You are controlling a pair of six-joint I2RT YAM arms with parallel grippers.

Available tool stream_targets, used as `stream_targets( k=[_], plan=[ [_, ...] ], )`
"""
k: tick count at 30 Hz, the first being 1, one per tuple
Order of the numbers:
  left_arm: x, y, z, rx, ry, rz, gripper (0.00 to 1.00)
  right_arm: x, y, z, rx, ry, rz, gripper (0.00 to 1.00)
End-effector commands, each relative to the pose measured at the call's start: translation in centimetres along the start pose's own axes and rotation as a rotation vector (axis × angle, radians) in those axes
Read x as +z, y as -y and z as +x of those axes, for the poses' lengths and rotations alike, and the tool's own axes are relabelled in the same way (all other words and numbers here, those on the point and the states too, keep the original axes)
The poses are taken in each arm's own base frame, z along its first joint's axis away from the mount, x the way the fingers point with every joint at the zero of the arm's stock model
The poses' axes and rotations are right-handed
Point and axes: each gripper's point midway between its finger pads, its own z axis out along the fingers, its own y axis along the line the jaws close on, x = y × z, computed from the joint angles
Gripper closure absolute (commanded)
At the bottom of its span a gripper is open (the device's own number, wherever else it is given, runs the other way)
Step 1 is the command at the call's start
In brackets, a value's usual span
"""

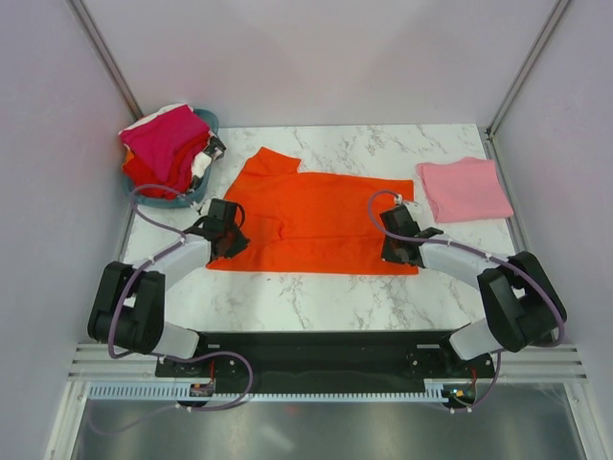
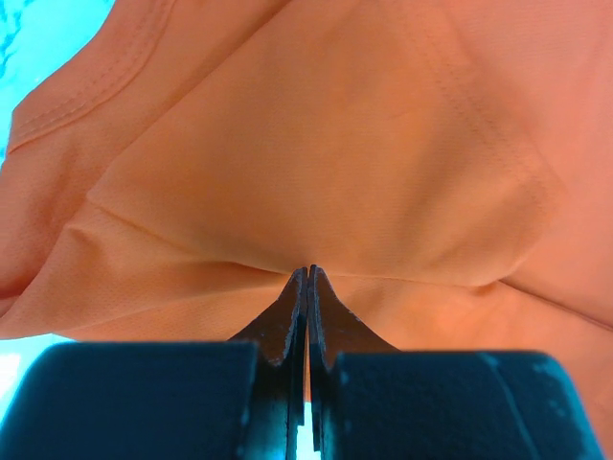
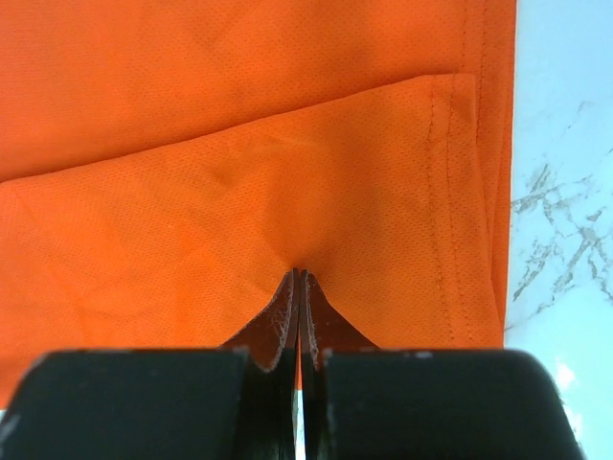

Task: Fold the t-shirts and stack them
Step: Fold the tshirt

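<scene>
Robotics lab test cell: plain white enclosure walls point(image 1: 335, 57), metal corner struts point(image 1: 107, 59), marble-pattern table point(image 1: 316, 292), slotted cable duct point(image 1: 316, 391) along the near edge.

Orange shirt point(image 1: 306, 206) mostly outside both wrist views; lower shirts point(image 1: 144, 174) in basket point(image 1: 213, 123) under magenta shirt point(image 1: 168, 139).

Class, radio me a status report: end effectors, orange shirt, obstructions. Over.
Left end effector shut on orange t-shirt, left edge. Right end effector shut on right edge. Nothing in the way.
</scene>
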Motion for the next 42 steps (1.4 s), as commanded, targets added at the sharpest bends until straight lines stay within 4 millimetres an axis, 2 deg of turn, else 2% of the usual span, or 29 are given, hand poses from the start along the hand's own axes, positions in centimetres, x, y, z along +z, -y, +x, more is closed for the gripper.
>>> stream_targets(
  k=[1,5,10,12,13,17,18,21,24,26,29,30,31,32,33,36,37,38,39,40,41,42],
  plan=[
    [0.3,-0.8,-0.2,-0.059,0.002,-0.08,0.98,1.0,0.0,0.9,0.042,-0.022,0.005,1.0],
    [1.2,-1.6,1.3,-0.084,-0.061,-0.118,0.98,1.6,0.7,2.1,0.095,-0.058,0.027,1.0],
    [1.4,-2.7,4.1,-0.121,-0.156,-0.15,0.98,0.6,1.8,3.5,0.148,-0.059,0.027,1.0],
    [0.9,-3.6,5.2,-0.133,-0.172,-0.163,0.98,0.0,2.0,3.7,0.169,-0.051,0.019,1.0],
    [0.4,-3.4,5.1,-0.153,-0.159,-0.146,0.98,-0.2,2.4,4.2,0.178,-0.059,0.026,1.0],
    [-0.8,-4.7,6.2,-0.182,-0.157,-0.144,0.98,-1.2,3.3,5.0,0.194,-0.066,0.037,1.0],
    [-1.1,-5.6,7.1,-0.191,-0.17,-0.162,0.98,-1.5,3.3,4.8,0.197,-0.061,0.036,1.0],
    [-2.1,-6.2,8.5,-0.243,-0.185,-0.163,0.98,-2.1,4.3,5.0,0.2,-0.065,0.073,1.0],
    [-2.8,-5.7,9.3,-0.245,-0.182,-0.126,0.98,-2.8,4.9,4.9,0.209,-0.038,0.081,1.0],
    [-3.3,-5.1,9.1,-0.238,-0.165,-0.096,0.98,-3.2,5.1,4.3,0.201,-0.007,0.074,1.0],
    [-4.0,-3.7,7.9,-0.188,-0.136,-0.031,0.98,-5.0,4.8,1.2,0.16,0.097,0.046,1.0],
    [-4.8,-2.3,6.5,-0.178,-0.101,0.023,0.98,-5.8,4.2,-0.7,0.151,0.144,0.031,0.99],
    [-5.2,-1.7,5.7,-0.149,-0.079,0.049,0.97,-6.4,4.0,-1.7,0.143,0.173,0.025,0.96],
    [-5.7,-1.1,4.8,-0.139,-0.053,0.072,0.96,-7.0,3.9,-2.7,0.108,0.199,0.018,0.9],
    [-6.5,0.1,3.4,-0.135,-0.018,0.112,0.93,-8.1,3.2,-4.6,0.108,0.25,-0.008,0.65],
    [-8.3,2.9,0.1,-0.077,0.068,0.203,0.86,-9.9,1.8,-8.0,0.085,0.343,-0.049,0.36],
    [-8.6,3.6,-0.5,-0.066,0.08,0.222,0.84,-10.2,1.5,-8.9,0.083,0.363,-0.062,0.34],
    [-9.5,5.1,-1.9,-0.059,0.104,0.262,0.81,-10.6,0.9,-10.4,0.087,0.394,-0.074,0.32],
    [-9.7,5.7,-2.5,-0.036,0.114,0.274,0.74,-10.7,0.7,-11.1,0.094,0.408,-0.074,0.31],
    [-9.5,6.3,-2.8,-0.024,0.115,0.281,0.65,-10.7,0.9,-12.0,0.106,0.424,-0.062,0.3],
    [-10.1,7.8,-4.1,-0.018,0.145,0.33,0.51,-9.8,0.7,-12.5,0.102,0.42,-0.049,0.29],
    [-10.1,8.6,-4.7,0.003,0.167,0.355,0.47,-9.9,0.3,-13.9,0.113,0.434,-0.051,0.28]
  ],
)
